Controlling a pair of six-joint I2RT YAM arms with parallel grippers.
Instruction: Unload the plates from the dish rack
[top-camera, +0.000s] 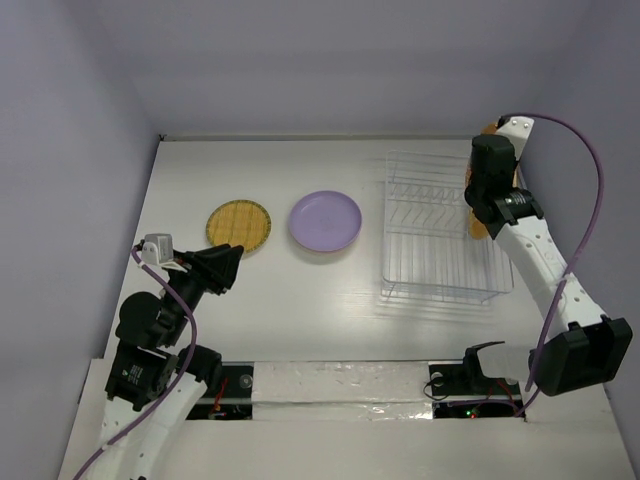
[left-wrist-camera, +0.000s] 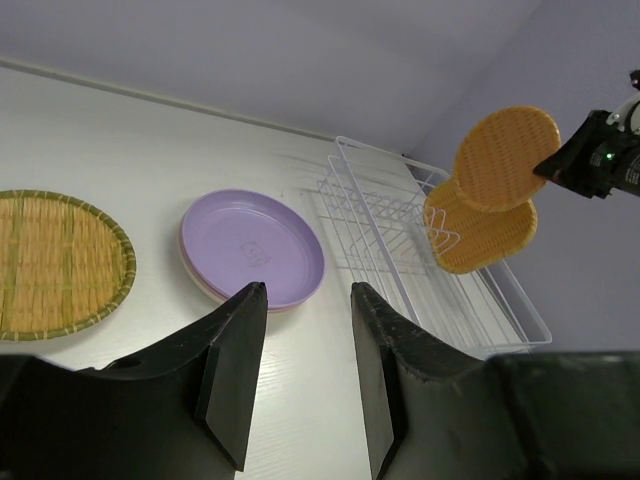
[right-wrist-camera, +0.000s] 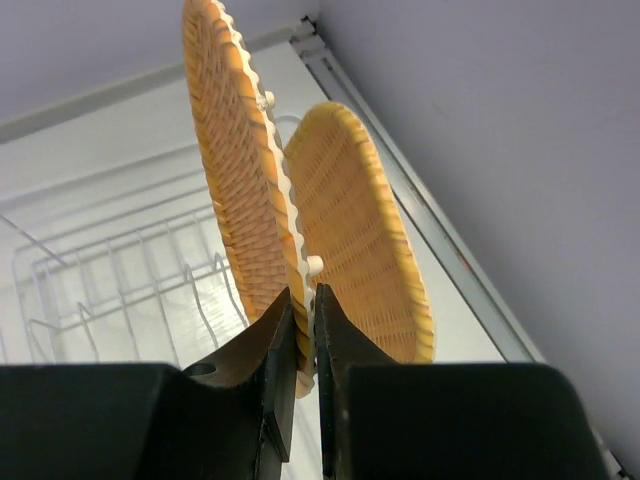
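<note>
**Right gripper** (right-wrist-camera: 303, 298): jaws are pinching tight on the rim of an orange woven plate (right-wrist-camera: 235, 170), which is hanging on edge over the right side of the dish rack (top-camera: 430, 265).

**Second orange woven plate** (right-wrist-camera: 365, 250): standing on edge just behind the first (touching or not, I cannot tell).

**Rack:** sitting toward the bench's right edge, its upright dividers rising below the held plate.

**Purple plate** (top-camera: 325, 221): lying flat mid-bench, with a pink rim (left-wrist-camera: 197, 277) peeking out beneath it.

**Yellow woven plate** (top-camera: 240, 227): lying flat just left of the purple one.

**Left gripper** (left-wrist-camera: 307, 292): hovering toward the near left corner, fingers spreading only partway, carrying nothing.

**Bench** (top-camera: 300, 310): showing plain white.

**Walls** (top-camera: 300, 70): pale lavender, enclosing three sides.

**Purple cable** (top-camera: 598, 180): arching off the right arm.
</note>
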